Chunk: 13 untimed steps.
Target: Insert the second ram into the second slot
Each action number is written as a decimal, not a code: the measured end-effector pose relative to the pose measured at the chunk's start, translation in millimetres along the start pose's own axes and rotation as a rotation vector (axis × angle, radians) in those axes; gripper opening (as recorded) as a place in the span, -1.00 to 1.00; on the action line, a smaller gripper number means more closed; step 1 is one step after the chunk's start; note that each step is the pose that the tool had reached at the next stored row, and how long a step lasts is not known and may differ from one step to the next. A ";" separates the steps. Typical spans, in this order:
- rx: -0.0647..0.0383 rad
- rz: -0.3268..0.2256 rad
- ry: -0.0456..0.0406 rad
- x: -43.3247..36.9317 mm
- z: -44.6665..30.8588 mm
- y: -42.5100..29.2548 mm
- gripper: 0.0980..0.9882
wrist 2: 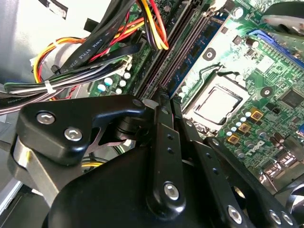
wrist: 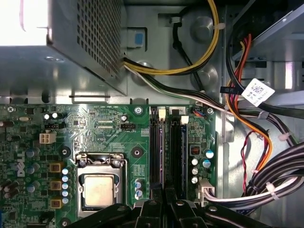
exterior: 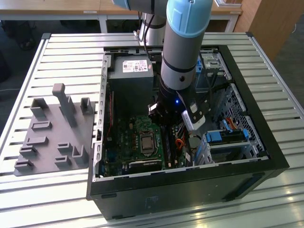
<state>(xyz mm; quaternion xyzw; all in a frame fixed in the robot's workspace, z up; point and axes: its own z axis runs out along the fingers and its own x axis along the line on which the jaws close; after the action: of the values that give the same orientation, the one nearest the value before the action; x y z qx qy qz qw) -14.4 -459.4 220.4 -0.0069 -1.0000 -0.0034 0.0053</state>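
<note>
My gripper reaches down inside the open computer case, over the motherboard's black memory slots. The second ram is a thin blue stick standing on edge along one of the slots. In the second wrist view its blue face runs away from the fingertips. The black fingers come together on the stick, so the gripper is shut on it. In the first wrist view the gripper covers part of the ram. I cannot tell how deep the stick sits in the slot.
The processor socket lies beside the slots. Bundled cables run close on the other side. The grey power supply is behind, and a drive cage is at the exterior view's right. A grey fixture plate lies outside the case.
</note>
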 end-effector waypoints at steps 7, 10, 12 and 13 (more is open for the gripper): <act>0.000 -0.001 0.0040 -0.6 3.4 -0.1 -0.91; 0.000 -0.001 0.0044 -0.7 4.0 0.0 -0.91; 0.000 -0.001 0.0043 -0.7 4.0 0.0 -0.91; 0.000 -0.001 0.0044 -0.7 4.0 0.0 -0.91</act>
<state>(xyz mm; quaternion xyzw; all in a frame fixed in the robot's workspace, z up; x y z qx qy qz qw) -13.8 -459.4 216.4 -0.0064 -0.9999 -0.0035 0.0075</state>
